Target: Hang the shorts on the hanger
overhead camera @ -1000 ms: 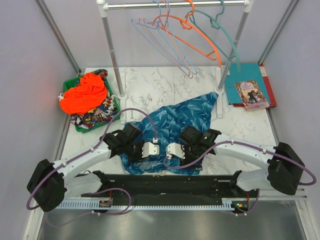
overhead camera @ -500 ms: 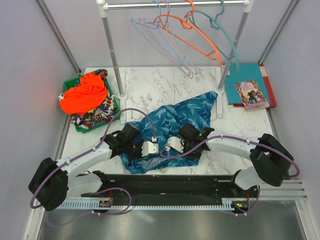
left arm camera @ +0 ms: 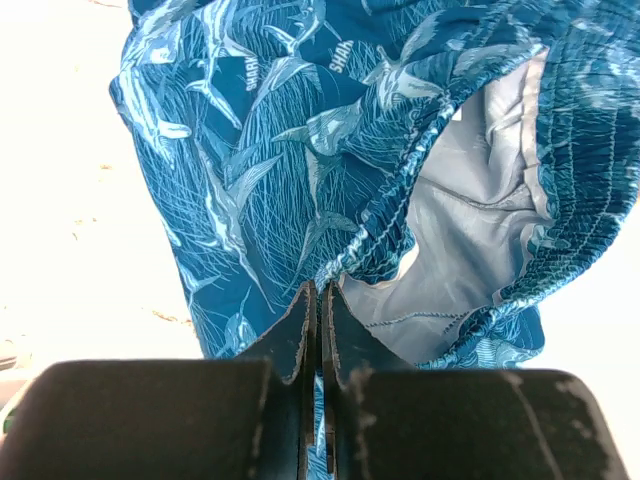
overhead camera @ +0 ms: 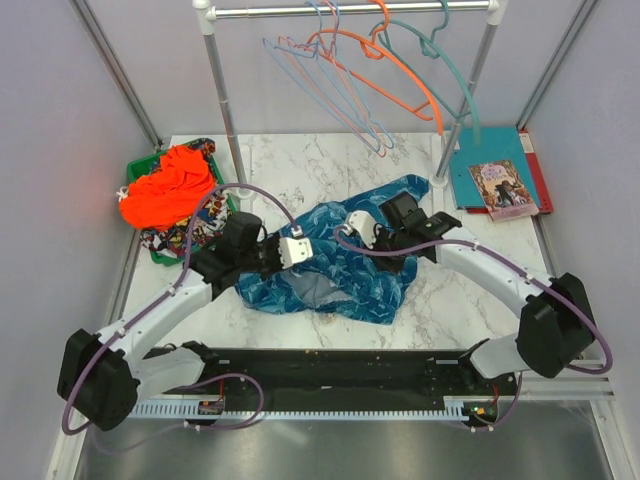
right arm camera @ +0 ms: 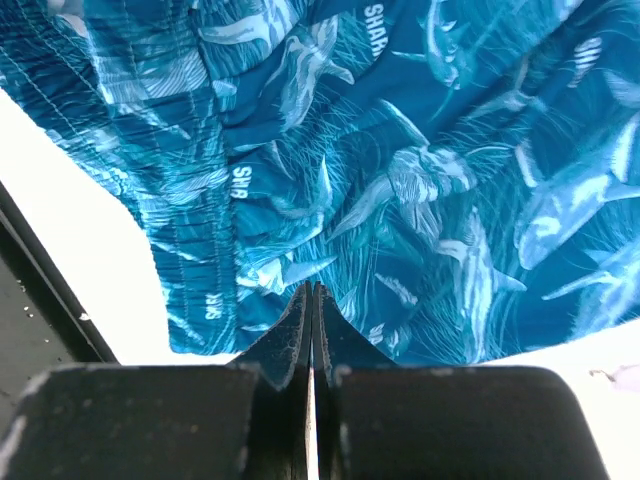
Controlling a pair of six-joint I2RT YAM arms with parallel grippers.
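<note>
shorts (overhead camera: 335, 268) on the table (overhead camera: 330, 165) between left gripper (left arm camera: 320, 300) and right gripper (right arm camera: 311, 300), hanger (overhead camera: 321, 97) on rail beyond both, bin (overhead camera: 158, 258) left of left gripper, books (overhead camera: 497, 182) right of right gripper

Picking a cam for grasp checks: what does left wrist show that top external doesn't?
Left wrist only: the fabric edge pinched in the shut jaws. Top external only: the hanger on the rail, the green bin, the right gripper. Both: the shorts, the pale inner lining at the waistband, and the left gripper.
</note>
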